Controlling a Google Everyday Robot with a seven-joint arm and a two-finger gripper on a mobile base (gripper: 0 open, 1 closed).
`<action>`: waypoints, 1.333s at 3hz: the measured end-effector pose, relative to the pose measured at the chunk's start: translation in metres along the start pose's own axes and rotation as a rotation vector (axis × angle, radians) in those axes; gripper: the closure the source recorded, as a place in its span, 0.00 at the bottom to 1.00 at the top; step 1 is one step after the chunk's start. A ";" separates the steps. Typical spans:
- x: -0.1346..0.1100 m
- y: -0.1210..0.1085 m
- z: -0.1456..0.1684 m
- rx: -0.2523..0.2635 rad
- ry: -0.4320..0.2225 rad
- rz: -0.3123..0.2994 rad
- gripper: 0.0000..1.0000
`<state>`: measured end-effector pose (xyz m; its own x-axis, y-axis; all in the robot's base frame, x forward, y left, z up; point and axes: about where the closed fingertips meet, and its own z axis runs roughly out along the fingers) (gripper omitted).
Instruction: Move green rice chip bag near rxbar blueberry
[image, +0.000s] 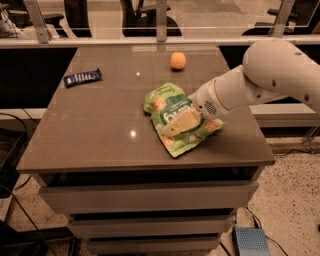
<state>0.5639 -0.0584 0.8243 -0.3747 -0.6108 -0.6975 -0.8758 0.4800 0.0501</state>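
Gripper (181, 123) sits low over the middle of the green rice chip bag (167, 105), covering part of its print. Only 1 tan face of the gripper shows, so its grip state cannot be told, nor whether it holds the bag.

The white arm (270, 75) enters from the right and is cut off at the frame edge. The bag lies flat, right of centre on the brown table (100, 130).

The rxbar blueberry (82, 77) is at the far-left part of the table, well apart from the bag; its lettering is unreadable. An orange ball (177, 60) sits beyond the bag, toward the far edge.

The drawers (145, 197) under the tabletop are closed, contents unseen.
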 end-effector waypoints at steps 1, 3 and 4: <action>0.001 0.000 0.003 -0.002 -0.002 0.007 0.64; -0.001 0.000 0.001 -0.002 -0.002 0.007 1.00; -0.037 -0.013 -0.016 0.044 -0.038 -0.057 1.00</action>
<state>0.5836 -0.0523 0.8611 -0.3123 -0.6142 -0.7248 -0.8808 0.4731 -0.0213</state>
